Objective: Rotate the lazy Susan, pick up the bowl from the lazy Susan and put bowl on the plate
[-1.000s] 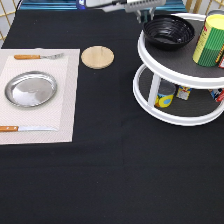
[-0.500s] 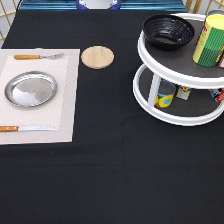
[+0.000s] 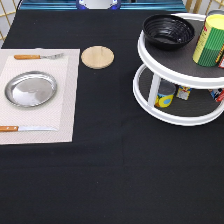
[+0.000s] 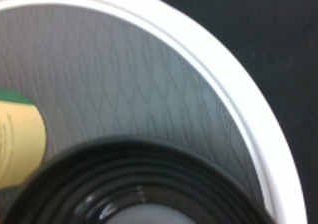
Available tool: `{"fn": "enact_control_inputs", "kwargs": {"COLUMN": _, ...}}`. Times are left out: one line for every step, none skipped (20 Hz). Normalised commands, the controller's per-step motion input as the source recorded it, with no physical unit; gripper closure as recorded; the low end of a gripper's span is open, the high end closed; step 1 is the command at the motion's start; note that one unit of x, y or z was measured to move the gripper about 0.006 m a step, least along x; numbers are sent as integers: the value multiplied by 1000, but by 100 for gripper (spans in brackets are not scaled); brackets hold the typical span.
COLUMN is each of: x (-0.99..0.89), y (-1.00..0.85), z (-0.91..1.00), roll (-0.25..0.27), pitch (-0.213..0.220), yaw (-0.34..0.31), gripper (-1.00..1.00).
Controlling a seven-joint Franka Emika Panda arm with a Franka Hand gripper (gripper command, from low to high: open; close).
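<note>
Black bowl (image 3: 168,30) on lazy Susan (image 3: 150,59) | plate (image 3: 30,89) bare | gripper unseen

I can read no word, brand or number anywhere here. The green and yellow striped canister (image 3: 210,41) on the upper shelf of the lazy Susan (image 3: 165,112) carries stripes and some illegible print, and the printed labels on the small tins (image 3: 165,95) on the lower shelf are too indistinct for me to make out any letters
</note>
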Motion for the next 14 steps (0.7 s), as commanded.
{"fn": "enact_control_inputs", "kwargs": {"x": 0, "y": -6, "z": 89, "roll": 0, "pitch": 143, "yaw": 0, "gripper": -100}}
{"fn": "enact_control_inputs", "kwargs": {"x": 0, "y": -140, "z": -31, "roll": 0, "pitch": 110, "yaw": 0, "gripper": -100}}
{"fn": "enact_control_inputs", "kwargs": {"x": 0, "y": -220, "z": -391, "roll": 25, "pitch": 50, "yaw": 0, "gripper": -100}}
{"fn": "enact_control_inputs", "kwargs": {"x": 0, "y": -346, "z": -360, "roll": 65, "pitch": 52, "yaw": 9, "gripper": -100}}
{"fn": "enact_control_inputs", "kwargs": {"x": 0, "y": -251, "z": -306, "roll": 75, "pitch": 57, "yaw": 7, "gripper": -100}}
{"fn": "enact_control_inputs", "kwargs": {"x": 0, "y": -251, "z": -294, "roll": 85, "pitch": 49, "yaw": 12, "gripper": -100}}
{"fn": "enact_control_inputs", "kwargs": {"x": 26, "y": -334, "z": -317, "roll": 123, "pitch": 50, "yaw": 31, "gripper": -100}}
{"fn": "enact_control_inputs", "kwargs": {"x": 0, "y": -317, "z": -357, "roll": 125, "pitch": 33, "yaw": 22, "gripper": -100}}
{"fn": "enact_control_inputs", "kwargs": {"x": 0, "y": -249, "z": -420, "roll": 114, "pitch": 4, "yaw": 6, "gripper": -100}}
{"fn": "enact_control_inputs", "kwargs": {"x": 0, "y": -214, "z": -466, "roll": 118, "pitch": 0, "yaw": 0, "gripper": -100}}
{"fn": "enact_control_inputs", "kwargs": {"x": 0, "y": -197, "z": -471, "roll": 115, "pitch": 0, "yaw": 0, "gripper": -100}}
{"fn": "enact_control_inputs", "kwargs": {"x": 0, "y": -149, "z": -446, "roll": 106, "pitch": 0, "yaw": 0, "gripper": -100}}
{"fn": "enact_control_inputs", "kwargs": {"x": 0, "y": -137, "z": -434, "roll": 104, "pitch": -10, "yaw": 3, "gripper": -100}}
{"fn": "enact_control_inputs", "kwargs": {"x": 0, "y": -94, "z": -360, "roll": 102, "pitch": -15, "yaw": 10, "gripper": -100}}
